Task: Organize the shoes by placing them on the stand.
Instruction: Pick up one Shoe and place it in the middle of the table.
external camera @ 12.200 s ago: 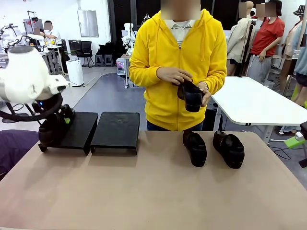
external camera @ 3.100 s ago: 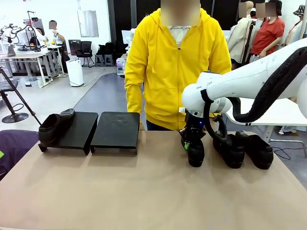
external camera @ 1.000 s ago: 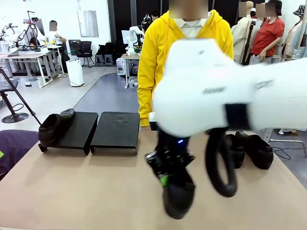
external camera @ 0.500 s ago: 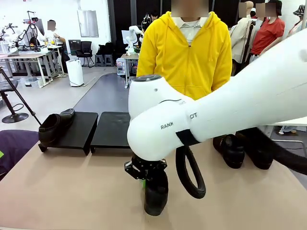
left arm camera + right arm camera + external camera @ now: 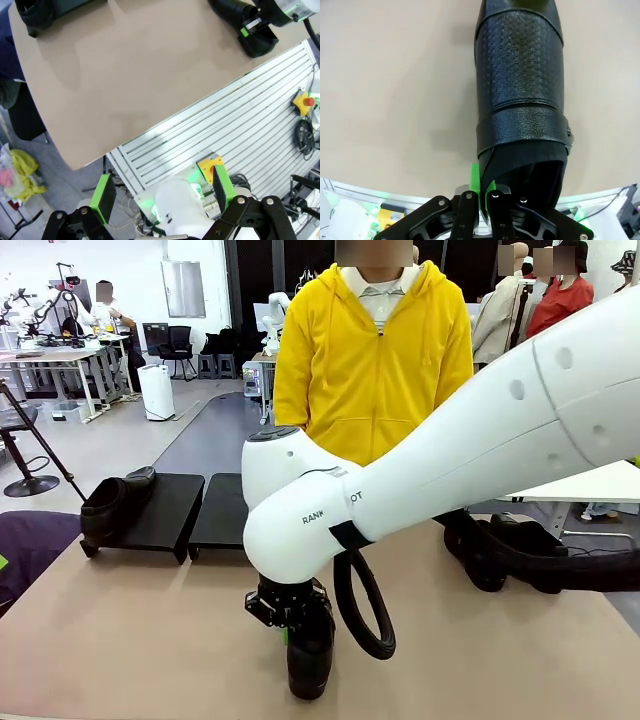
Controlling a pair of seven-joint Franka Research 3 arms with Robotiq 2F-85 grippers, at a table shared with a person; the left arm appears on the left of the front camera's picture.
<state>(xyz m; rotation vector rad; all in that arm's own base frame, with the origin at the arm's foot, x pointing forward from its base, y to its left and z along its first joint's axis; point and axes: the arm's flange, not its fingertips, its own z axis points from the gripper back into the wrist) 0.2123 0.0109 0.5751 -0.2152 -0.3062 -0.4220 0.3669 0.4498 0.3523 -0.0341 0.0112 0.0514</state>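
Since the frame half a second before, my right arm had swung the held shoe (image 5: 310, 660) a little further left and closer to the desk's (image 5: 120, 640) near edge. The right gripper (image 5: 292, 625) was clamped tight on that shoe's heel rim, green pads (image 5: 475, 177) pinching the leather, toe pointing toward the desk's far side; I could not tell whether the toe touched the desk. My left gripper (image 5: 162, 192) stood wide open with nothing in it, off the near edge above the robot's base. The stand (image 5: 165, 505) sat at the desk's far left corner, with a second shoe (image 5: 108, 502) on the left side of its left platform. Two more shoes (image 5: 487, 558) lay side by side near the far right edge, partly behind my arm.
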